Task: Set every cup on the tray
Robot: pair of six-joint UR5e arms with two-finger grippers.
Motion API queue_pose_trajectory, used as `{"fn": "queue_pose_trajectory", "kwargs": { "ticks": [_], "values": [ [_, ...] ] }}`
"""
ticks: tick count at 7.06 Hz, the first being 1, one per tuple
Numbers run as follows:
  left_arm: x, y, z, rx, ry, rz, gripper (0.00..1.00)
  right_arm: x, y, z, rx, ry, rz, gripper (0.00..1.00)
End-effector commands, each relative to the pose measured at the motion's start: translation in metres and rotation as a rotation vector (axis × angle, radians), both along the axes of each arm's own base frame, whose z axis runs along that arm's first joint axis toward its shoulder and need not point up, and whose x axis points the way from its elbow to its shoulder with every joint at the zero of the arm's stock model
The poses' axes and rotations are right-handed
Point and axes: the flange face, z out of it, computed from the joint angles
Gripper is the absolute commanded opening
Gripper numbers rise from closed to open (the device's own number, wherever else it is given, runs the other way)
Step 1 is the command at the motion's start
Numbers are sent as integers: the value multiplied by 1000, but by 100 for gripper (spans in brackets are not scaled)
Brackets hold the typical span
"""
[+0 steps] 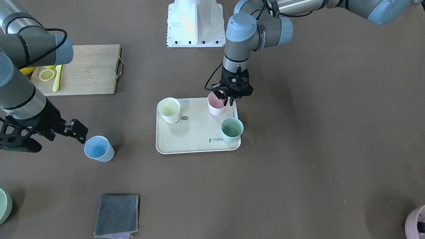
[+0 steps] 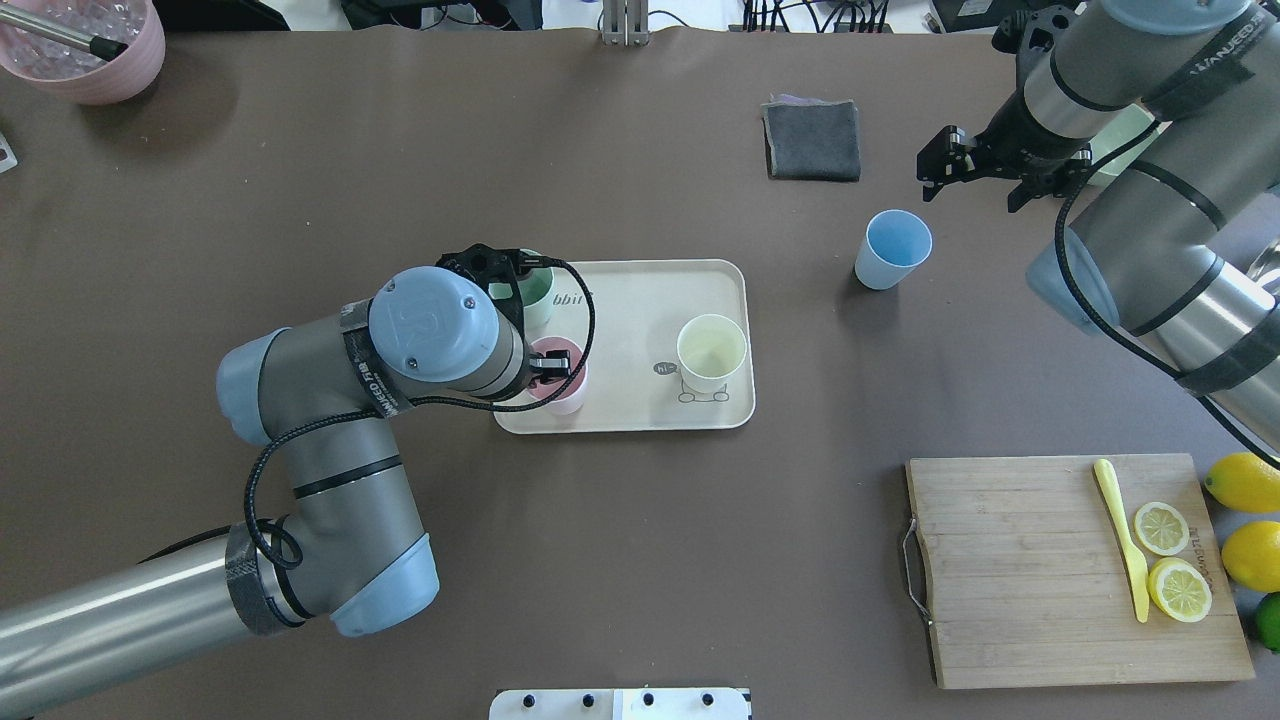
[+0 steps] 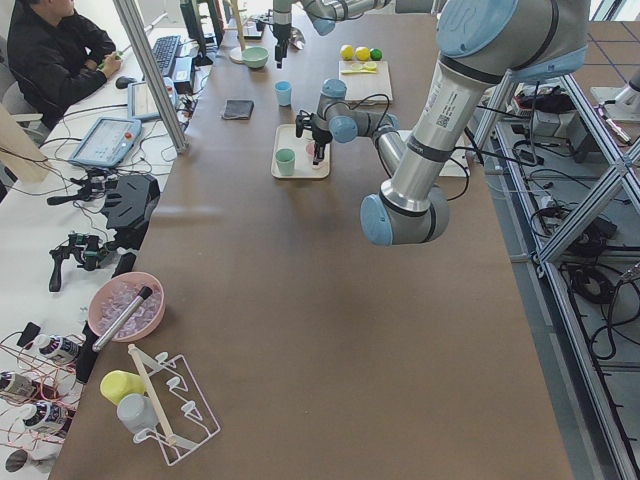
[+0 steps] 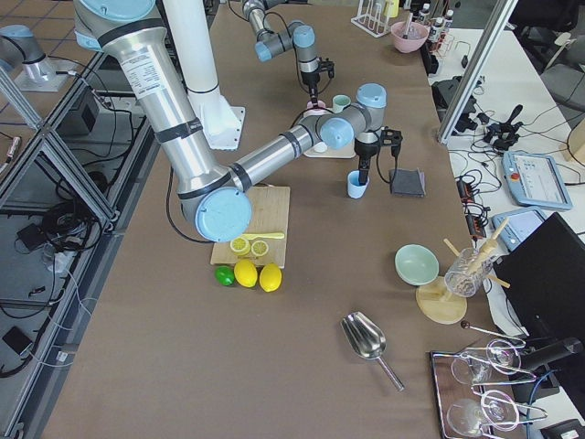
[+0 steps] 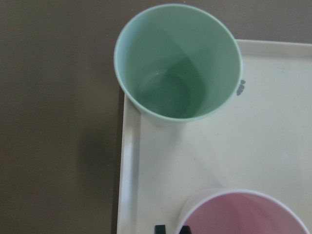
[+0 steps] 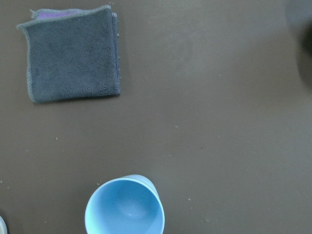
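The cream tray (image 1: 196, 139) lies mid-table and holds three cups. A pale yellow cup (image 1: 169, 110), a pink cup (image 1: 215, 108) and a green cup (image 1: 231, 129) stand upright on it. My left gripper (image 1: 227, 99) reaches down onto the pink cup's rim, one finger inside and one outside, starting to open. The left wrist view shows the green cup (image 5: 178, 63) and the pink cup's rim (image 5: 243, 212). A blue cup (image 1: 98, 148) stands upright on the table beside the tray. My right gripper (image 1: 79, 132) hovers close beside the blue cup (image 6: 125, 207), open and empty.
A wooden cutting board (image 2: 1030, 570) with lemon slices and a yellow knife (image 2: 1122, 535) lies at the right, with whole lemons (image 2: 1245, 480) beside it. A folded grey cloth (image 2: 812, 138) lies beyond the blue cup. A pink bowl (image 2: 85, 50) stands at the far left corner.
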Motion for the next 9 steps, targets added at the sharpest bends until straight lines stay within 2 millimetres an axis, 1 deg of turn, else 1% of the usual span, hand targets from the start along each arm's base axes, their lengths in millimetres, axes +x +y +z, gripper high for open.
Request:
{"fn": "queue_pose_trajectory", "kwargs": {
  "ticks": [1, 2, 3, 4, 5, 6, 7, 8, 9],
  "values": [
    [-26, -11, -14, 6, 14, -15, 98, -4, -7, 1, -3, 9, 1, 100],
    [-45, -14, -23, -25, 15, -4, 98, -6, -12, 3, -2, 21, 7, 100],
    [-71, -18, -33, 2, 2, 31, 98, -12, -19, 4, -8, 29, 8, 100],
    [-100, -27, -40, 17, -24, 35, 98, -21, -25, 14, 1, 42, 11, 100],
    [-123, -40, -44, 5, -16, 46, 98, -47, -31, 50, 36, 35, 1, 100],
    [-126, -44, -43, -4, -16, 45, 98, -60, -28, 64, 47, 25, -13, 100],
    [-129, -46, -43, 5, -18, 48, 98, -57, -24, 51, 58, 1, -13, 100],
    [-128, -48, -41, 2, -22, 45, 98, -51, -15, 41, 69, -18, -19, 100],
    [-127, -50, -39, -1, -27, 44, 98, -50, -13, 40, 63, -28, -24, 100]
  ]
}}
